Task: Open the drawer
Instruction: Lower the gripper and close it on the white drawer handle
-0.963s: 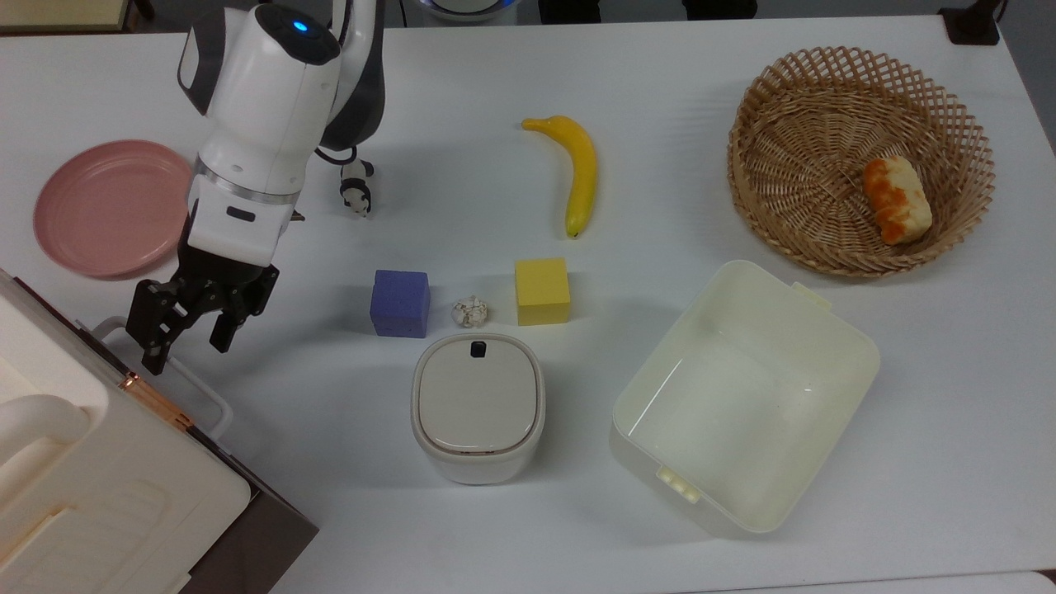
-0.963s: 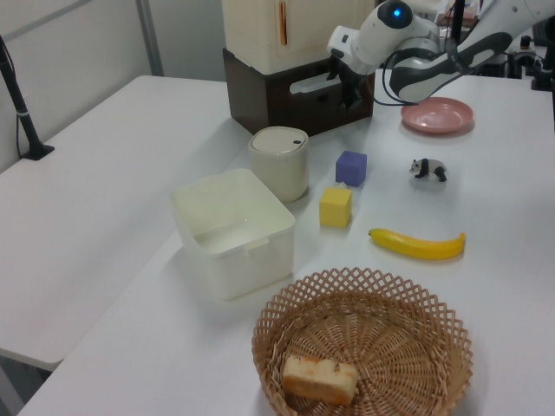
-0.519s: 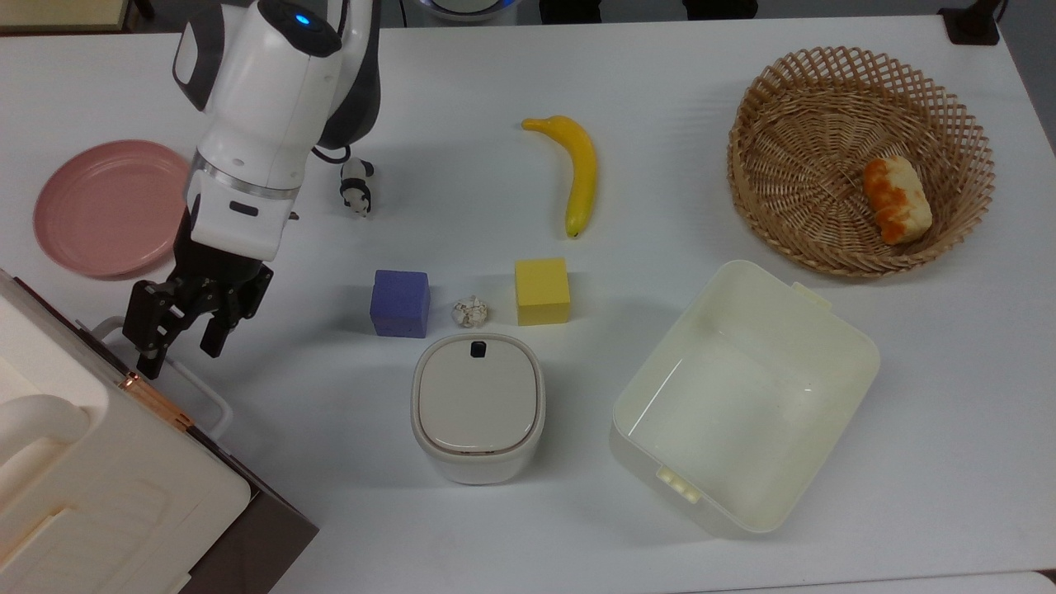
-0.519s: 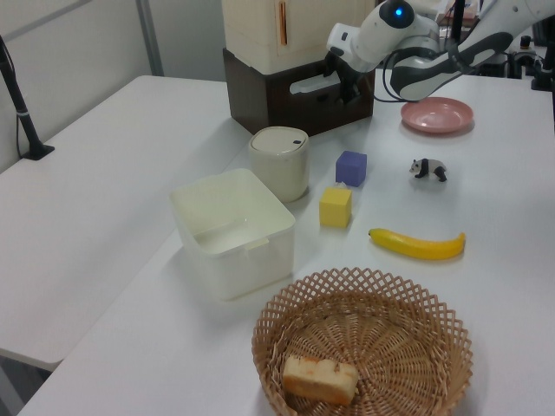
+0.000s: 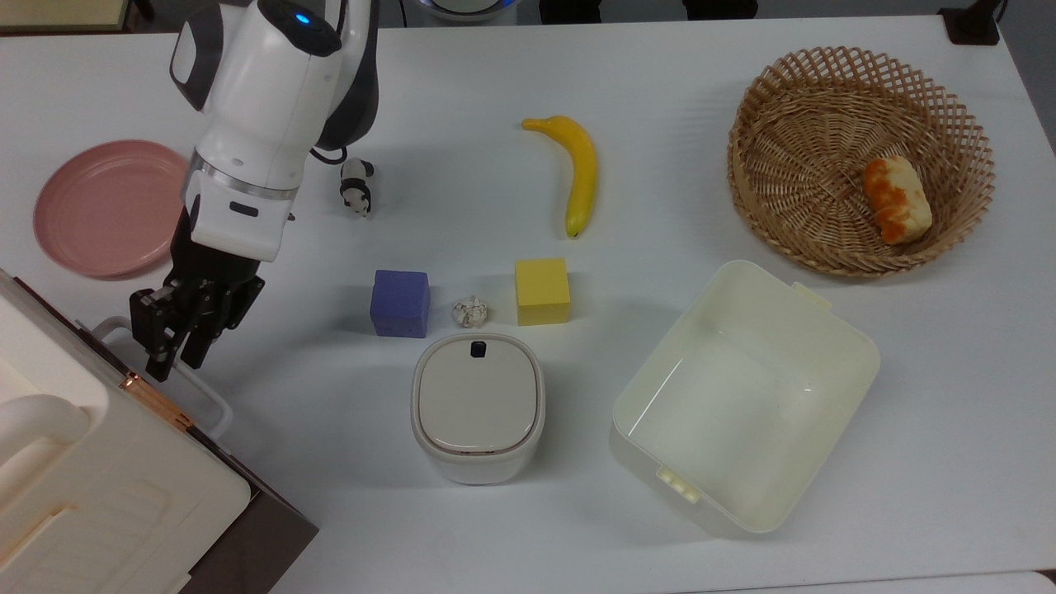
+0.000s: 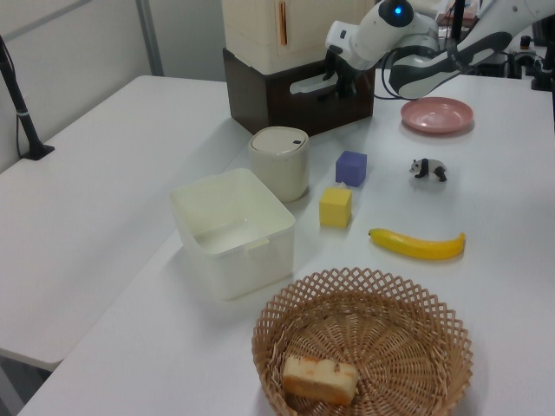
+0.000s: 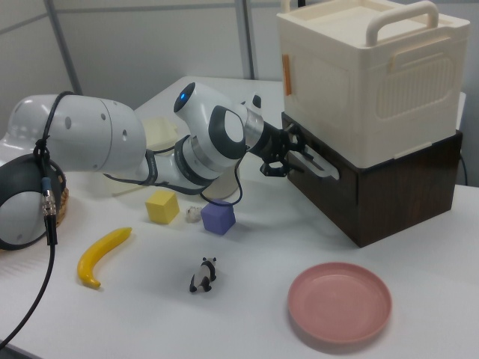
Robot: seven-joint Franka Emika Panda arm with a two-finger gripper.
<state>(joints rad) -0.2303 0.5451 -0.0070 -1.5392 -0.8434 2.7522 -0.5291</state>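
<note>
The drawer [image 7: 374,191] sits at the lower left of the top view, its dark brown front flush under the cream-white cabinet [image 7: 370,82], so it reads as fully closed. Its wide white loop handle [image 5: 169,371] juts out toward the table [image 5: 660,74]. In the right view the drawer fills the middle right, with the handle [image 7: 314,163] sticking out to the right view's left

The gripper [image 5: 175,346] is at the upper end of that handle; in the top view its 2 black fingers look drawn close together around the handle's bar, though whether they truly pinch it I cannot tell. In the left view the gripper [image 6: 336,82] sits at the upper middle, right against the brown front

My read: this is the grasping step, with pulling not yet begun. The next move calls for a firm hold on the bar and a straight pull away from the cabinet, along the drawer's slide

Further out lie a pink plate [image 5: 107,206], a toy panda [image 5: 356,188], a purple cube [image 5: 400,303], a yellow cube [image 5: 542,291], a lidded beige container [image 5: 478,408], a banana [image 5: 577,172], an open cream bin [image 5: 742,396] and a wicker basket [image 5: 784,107]
</note>
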